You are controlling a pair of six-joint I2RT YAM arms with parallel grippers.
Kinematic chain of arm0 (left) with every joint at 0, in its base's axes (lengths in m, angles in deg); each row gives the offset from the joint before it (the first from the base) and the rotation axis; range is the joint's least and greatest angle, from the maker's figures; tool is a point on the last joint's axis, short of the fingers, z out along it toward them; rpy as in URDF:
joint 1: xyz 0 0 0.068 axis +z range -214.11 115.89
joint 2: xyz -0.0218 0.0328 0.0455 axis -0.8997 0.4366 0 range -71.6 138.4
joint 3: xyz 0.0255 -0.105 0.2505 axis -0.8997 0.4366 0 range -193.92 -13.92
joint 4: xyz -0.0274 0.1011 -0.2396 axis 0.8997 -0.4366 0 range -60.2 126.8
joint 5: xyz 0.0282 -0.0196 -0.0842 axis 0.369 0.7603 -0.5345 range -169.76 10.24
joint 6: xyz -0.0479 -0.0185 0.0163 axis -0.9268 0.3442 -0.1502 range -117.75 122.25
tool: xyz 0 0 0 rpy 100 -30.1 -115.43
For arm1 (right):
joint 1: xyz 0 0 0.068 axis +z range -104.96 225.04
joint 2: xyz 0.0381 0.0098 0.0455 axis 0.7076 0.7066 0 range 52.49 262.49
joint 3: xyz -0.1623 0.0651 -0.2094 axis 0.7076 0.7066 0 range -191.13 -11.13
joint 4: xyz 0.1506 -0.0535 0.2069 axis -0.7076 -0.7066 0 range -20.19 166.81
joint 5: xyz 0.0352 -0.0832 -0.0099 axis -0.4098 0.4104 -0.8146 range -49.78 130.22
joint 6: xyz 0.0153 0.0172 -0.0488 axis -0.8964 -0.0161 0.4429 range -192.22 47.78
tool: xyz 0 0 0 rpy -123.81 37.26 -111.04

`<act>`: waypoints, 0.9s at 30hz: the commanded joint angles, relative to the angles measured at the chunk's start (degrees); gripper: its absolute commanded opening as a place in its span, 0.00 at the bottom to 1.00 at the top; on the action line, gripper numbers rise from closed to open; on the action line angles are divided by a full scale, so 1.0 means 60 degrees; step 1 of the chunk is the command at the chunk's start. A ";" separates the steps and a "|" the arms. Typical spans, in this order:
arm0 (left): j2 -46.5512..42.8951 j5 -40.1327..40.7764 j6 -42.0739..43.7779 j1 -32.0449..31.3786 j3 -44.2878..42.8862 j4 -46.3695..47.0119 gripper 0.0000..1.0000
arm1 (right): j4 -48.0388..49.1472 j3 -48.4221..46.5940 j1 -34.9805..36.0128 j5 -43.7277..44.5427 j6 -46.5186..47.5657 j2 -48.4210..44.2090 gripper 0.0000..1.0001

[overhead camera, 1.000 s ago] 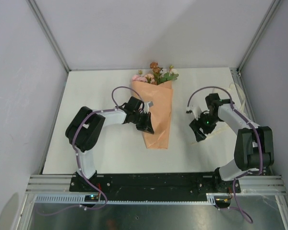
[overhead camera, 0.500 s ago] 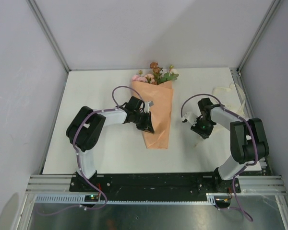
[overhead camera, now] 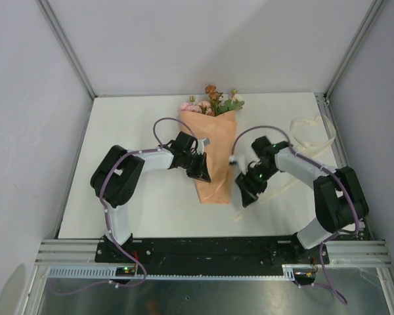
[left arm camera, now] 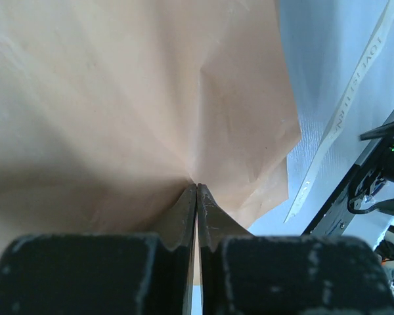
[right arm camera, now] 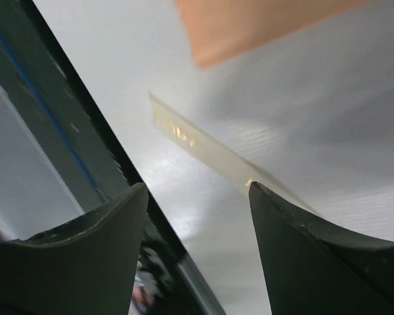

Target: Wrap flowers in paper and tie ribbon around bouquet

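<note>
The bouquet lies mid-table as a peach-orange paper [overhead camera: 217, 151] cone, its narrow end toward me. The flowers [overhead camera: 213, 102] stick out of its far end. My left gripper [overhead camera: 198, 169] is at the cone's left edge. In the left wrist view the paper [left arm camera: 118, 98] fills the left and middle of the frame and my left gripper [left arm camera: 197, 186] is shut on a fold of it. My right gripper [overhead camera: 246, 190] hangs open by the cone's lower right side. The cream ribbon [overhead camera: 305, 123] trails from the far right toward it. In the right wrist view the ribbon [right arm camera: 203, 147] lies flat just beyond my open right gripper [right arm camera: 197, 187].
The white table [overhead camera: 131, 125] is boxed in by grey walls and metal corner posts [overhead camera: 69, 49]. A black base rail [overhead camera: 203, 248] runs along the near edge, just behind the right gripper. The ribbon [left arm camera: 341, 111] also shows right of the cone in the left wrist view.
My right arm has swung left from the right side of the table to the cone's lower right side. The ribbon now stretches across after it. The left arm has not moved.
</note>
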 commanded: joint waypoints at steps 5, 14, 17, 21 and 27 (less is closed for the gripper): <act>0.0011 0.0102 -0.0056 0.0042 -0.0149 0.0074 0.06 | 0.3237 -0.1399 -0.2507 -0.3281 -0.6273 0.1432 0.70; 0.0035 0.0084 -0.0032 0.0046 -0.0094 0.0072 0.06 | 0.6412 -0.1663 -0.2598 -0.2310 -0.9802 0.3254 0.73; 0.0077 0.0089 -0.0030 0.0056 -0.0090 0.0078 0.06 | 0.6997 -0.1736 -0.2524 -0.2099 -1.0304 0.3810 0.73; 0.0133 0.0080 0.0006 0.0047 -0.0089 0.0077 0.05 | 0.7361 -0.2103 -0.2416 -0.2078 -1.0755 0.4695 0.69; 0.0160 0.0047 0.0136 0.0048 -0.0131 0.0079 0.05 | 0.7577 -0.2524 -0.2320 -0.2320 -1.1130 0.5532 0.52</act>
